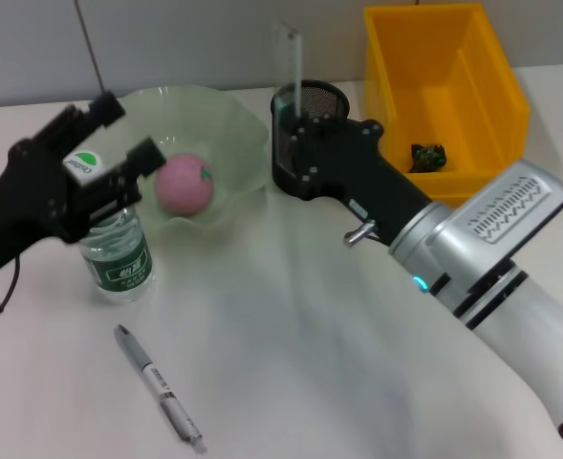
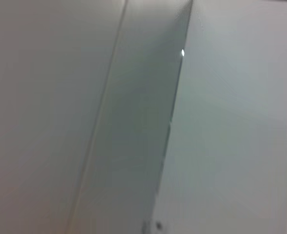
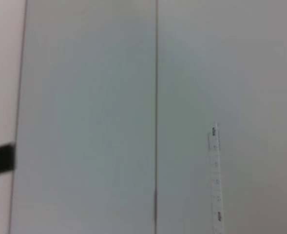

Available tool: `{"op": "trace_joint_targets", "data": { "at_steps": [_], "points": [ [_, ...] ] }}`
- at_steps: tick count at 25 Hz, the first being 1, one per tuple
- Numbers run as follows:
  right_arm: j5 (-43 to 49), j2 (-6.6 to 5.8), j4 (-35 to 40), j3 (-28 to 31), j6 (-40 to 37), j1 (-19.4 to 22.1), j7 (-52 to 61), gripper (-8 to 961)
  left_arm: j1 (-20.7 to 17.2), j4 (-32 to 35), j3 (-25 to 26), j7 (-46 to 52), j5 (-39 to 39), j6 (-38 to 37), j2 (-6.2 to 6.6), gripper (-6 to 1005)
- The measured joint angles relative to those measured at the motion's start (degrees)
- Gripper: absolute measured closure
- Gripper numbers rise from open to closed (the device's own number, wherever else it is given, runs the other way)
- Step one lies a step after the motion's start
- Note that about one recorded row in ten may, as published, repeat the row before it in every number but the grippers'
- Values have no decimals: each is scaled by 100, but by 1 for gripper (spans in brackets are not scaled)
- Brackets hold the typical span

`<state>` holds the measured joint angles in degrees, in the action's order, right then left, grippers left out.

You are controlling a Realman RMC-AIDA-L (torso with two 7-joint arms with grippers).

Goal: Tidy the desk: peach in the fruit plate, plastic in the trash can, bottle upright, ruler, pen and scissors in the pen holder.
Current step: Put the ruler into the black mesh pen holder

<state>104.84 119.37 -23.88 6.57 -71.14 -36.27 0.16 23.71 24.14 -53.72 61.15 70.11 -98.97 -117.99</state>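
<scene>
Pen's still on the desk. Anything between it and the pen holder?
Nothing lies on the desk between the pen and the pen holder. But the right end effector sits right at the holder, on its near side, with the ruler upright in it, so that approach is crowded.

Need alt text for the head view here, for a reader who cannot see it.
The left end effector is at the top of an upright bottle beside a green plate holding a peach. The right end effector is at the mesh pen holder with a clear ruler. A pen lies on the desk; a yellow bin stands behind.
</scene>
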Motion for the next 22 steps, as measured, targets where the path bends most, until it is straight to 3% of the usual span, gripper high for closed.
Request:
{"op": "trace_joint_targets", "data": {
  "at_steps": [4, 8, 9, 17, 18, 22],
  "points": [
    [0, -9, 108, 90, -264, 83, 18, 950, -210, 671, -3, 484, 715, -2, -6, 150],
    [0, -11, 138, 173, -335, 94, 20, 950, -217, 713, -3, 519, 787, -8, -9, 152],
    [-7, -11, 174, 266, -337, 89, 21, 950, -219, 826, -6, 659, 1212, -80, -14, 152],
    [-9, -11, 302, 698, -306, 25, -1, 950, -190, 835, -7, 705, 1522, -99, -9, 153],
    [-9, -11, 330, 765, -291, 10, -1, 950, -186, 844, -7, 716, 1969, -103, -10, 154],
    [-13, -11, 411, 1039, -20, -126, 0, 949, -215, 848, -7, 709, 2151, -65, -12, 154]
  ]
}}
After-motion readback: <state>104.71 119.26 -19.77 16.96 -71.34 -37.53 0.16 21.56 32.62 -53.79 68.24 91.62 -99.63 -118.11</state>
